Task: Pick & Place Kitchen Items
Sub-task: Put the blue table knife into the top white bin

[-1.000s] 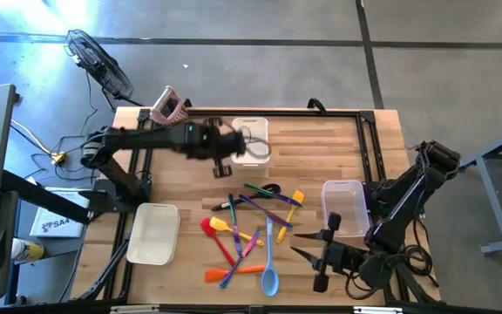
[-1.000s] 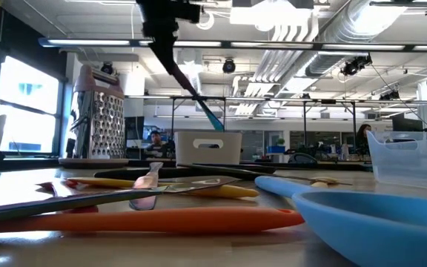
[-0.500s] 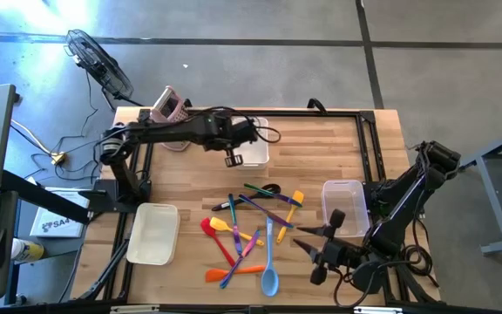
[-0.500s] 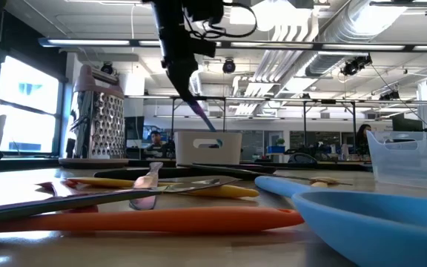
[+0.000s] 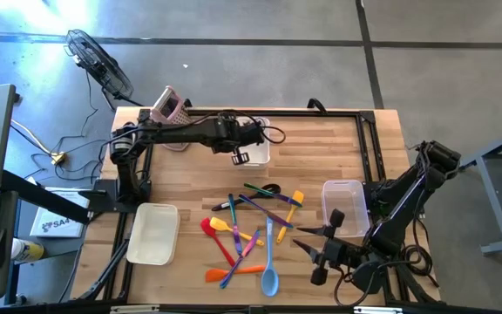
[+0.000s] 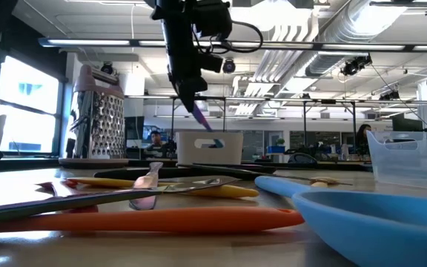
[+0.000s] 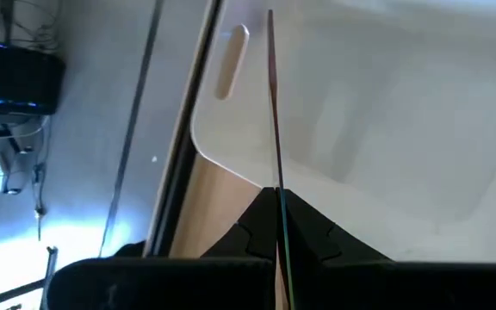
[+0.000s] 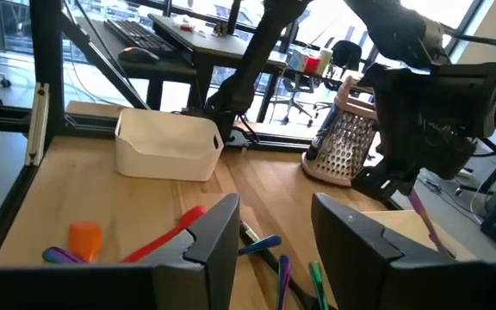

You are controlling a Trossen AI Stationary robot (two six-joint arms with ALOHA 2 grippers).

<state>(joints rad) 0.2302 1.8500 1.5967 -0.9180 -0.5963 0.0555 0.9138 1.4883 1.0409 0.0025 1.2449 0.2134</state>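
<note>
**High view: left fingers clamped on a utensil over the far bin**

High view places the left gripper (image 5: 241,155) near the middle of the surface's far edge, above the white bin (image 5: 258,153) that sits there. Left wrist view shows its fingers (image 7: 246,231) closed on a thin utensil (image 7: 274,129), seen edge-on, whose shaft runs out over the bin's pale interior (image 7: 403,112). Low view shows the same gripper (image 6: 186,83) raised clear of the surface, with the utensil's purple end (image 6: 201,117) angled down toward the bin (image 6: 208,147), its tip just below the rim.

The right gripper (image 5: 318,255) waits near the surface's near right corner, beside the clear bin (image 5: 342,208). Right wrist view shows its fingers (image 8: 211,231) spread apart and holding nothing.

The other utensils (image 5: 251,228) lie in a loose, overlapping pile at the centre of the surface, toward the near edge. Among them are a blue spoon (image 5: 269,270), a red spatula (image 5: 213,233), an orange one (image 5: 234,271) and a yellow one (image 5: 295,202).

A second white bin (image 5: 152,233) stands toward the near left corner. A pink grater (image 5: 171,106) stands upright at the far left corner.
</note>
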